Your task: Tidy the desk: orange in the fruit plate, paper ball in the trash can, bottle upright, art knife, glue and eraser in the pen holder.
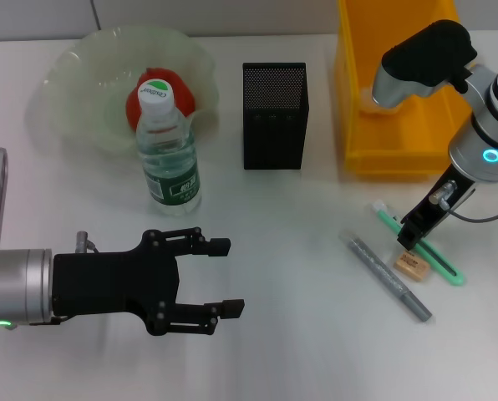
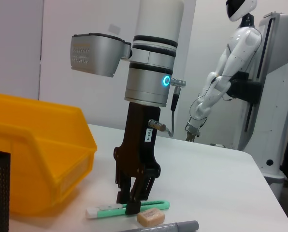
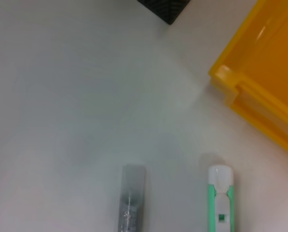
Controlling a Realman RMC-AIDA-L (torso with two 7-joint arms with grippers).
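My right gripper (image 1: pixel 409 240) (image 2: pixel 129 205) stands upright with its fingers closing around the green art knife (image 1: pixel 443 266) (image 2: pixel 156 205) (image 3: pixel 220 203), which lies flat on the table. The tan eraser (image 1: pixel 411 266) (image 2: pixel 150 217) rests right beside it. The grey glue stick (image 1: pixel 387 278) (image 3: pixel 131 203) lies a little to their left. The orange (image 1: pixel 183 96) is in the pale fruit plate (image 1: pixel 73 67). The bottle (image 1: pixel 170 154) stands upright in front of the plate. My left gripper (image 1: pixel 230 277) hovers open below the bottle. The paper ball is partly visible in the yellow trash can.
The black mesh pen holder (image 1: pixel 274 117) stands at centre back. The yellow trash can (image 1: pixel 383 159) (image 2: pixel 37 140) is right of it, behind my right arm. A white humanoid robot (image 2: pixel 221 82) stands beyond the far table edge.
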